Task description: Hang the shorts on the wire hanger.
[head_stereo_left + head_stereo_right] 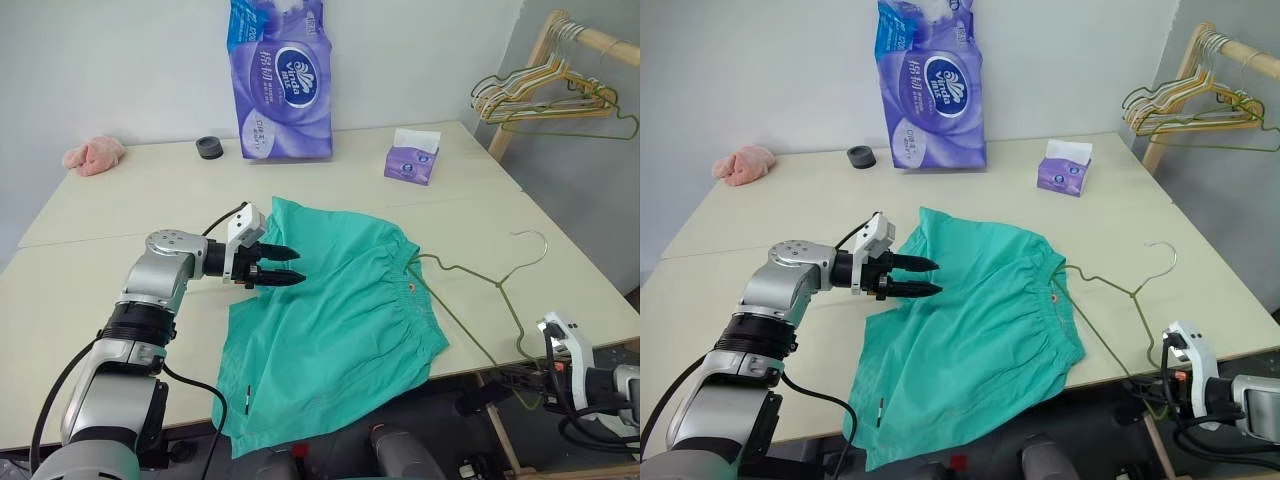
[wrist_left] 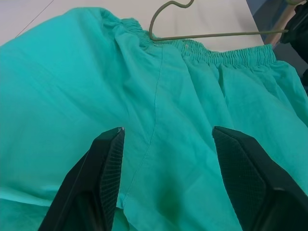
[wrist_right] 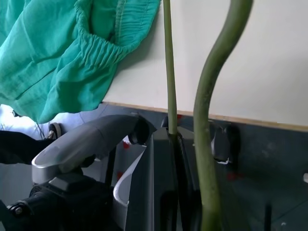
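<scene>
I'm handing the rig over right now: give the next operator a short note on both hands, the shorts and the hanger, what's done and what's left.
Left hand: open, fingers spread just over the shorts, holding nothing.
Right hand: shut on the wire hanger at its near corner, off the table's front edge.
Shorts: spread flat on the table, one leg hanging over the front edge.
Hanger: lying on the table, one end on top of the waistband, hook pointing away from the shorts.
Done: hanger gripped and brought up to the waist.
Left: get the shorts onto the hanger.

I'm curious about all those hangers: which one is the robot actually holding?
The olive-green wire hanger lying on the table beside the shorts; the right gripper pinches its corner. The other hangers hang on the rack.
</scene>
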### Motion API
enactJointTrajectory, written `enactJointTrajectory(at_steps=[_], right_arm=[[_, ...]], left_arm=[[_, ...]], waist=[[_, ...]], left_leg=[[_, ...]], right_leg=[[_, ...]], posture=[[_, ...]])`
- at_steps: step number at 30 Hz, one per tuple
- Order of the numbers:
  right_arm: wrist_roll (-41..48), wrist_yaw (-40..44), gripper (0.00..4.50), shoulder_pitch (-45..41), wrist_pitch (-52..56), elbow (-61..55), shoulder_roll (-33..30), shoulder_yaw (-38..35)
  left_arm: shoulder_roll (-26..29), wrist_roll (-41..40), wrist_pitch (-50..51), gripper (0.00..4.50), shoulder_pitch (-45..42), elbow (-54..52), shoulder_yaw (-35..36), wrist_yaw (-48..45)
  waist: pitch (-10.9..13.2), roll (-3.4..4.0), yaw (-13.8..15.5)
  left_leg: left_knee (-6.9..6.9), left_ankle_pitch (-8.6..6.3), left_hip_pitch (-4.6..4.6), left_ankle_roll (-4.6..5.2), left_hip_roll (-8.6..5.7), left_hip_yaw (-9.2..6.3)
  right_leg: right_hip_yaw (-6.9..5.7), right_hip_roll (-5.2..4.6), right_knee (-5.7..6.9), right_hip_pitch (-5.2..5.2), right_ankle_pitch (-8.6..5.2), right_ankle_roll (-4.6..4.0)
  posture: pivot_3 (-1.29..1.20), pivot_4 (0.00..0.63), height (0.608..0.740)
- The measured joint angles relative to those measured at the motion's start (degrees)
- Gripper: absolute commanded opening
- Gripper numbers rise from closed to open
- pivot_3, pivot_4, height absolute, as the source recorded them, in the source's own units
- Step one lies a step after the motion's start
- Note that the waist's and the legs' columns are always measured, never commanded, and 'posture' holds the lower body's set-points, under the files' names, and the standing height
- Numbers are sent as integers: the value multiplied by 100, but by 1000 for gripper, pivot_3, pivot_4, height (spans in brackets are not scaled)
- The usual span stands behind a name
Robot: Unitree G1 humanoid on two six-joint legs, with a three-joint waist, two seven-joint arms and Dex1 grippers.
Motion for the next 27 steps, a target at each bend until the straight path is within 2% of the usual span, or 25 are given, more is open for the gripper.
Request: enactJointTrajectory(at_steps=[12, 27], right_arm=[[97, -524, 0, -137, 162, 333, 401, -345], [266, -646, 0, -709, 327, 467, 530, 26]], left_arm=[[0, 12, -31, 3066, 30, -33, -1, 7], [-25, 3, -230, 3066, 182, -182, 10, 225]], waist=[[0, 0, 2], [-1, 2, 14]], left_leg=[[-1, 0, 0, 0, 1, 1], [-3, 0, 1, 0, 1, 1]], right_leg=[[1, 0, 0, 0, 0, 0], [4, -1, 0, 0, 0, 1]], posture=[[-206, 59, 740], [-189, 60, 740]])
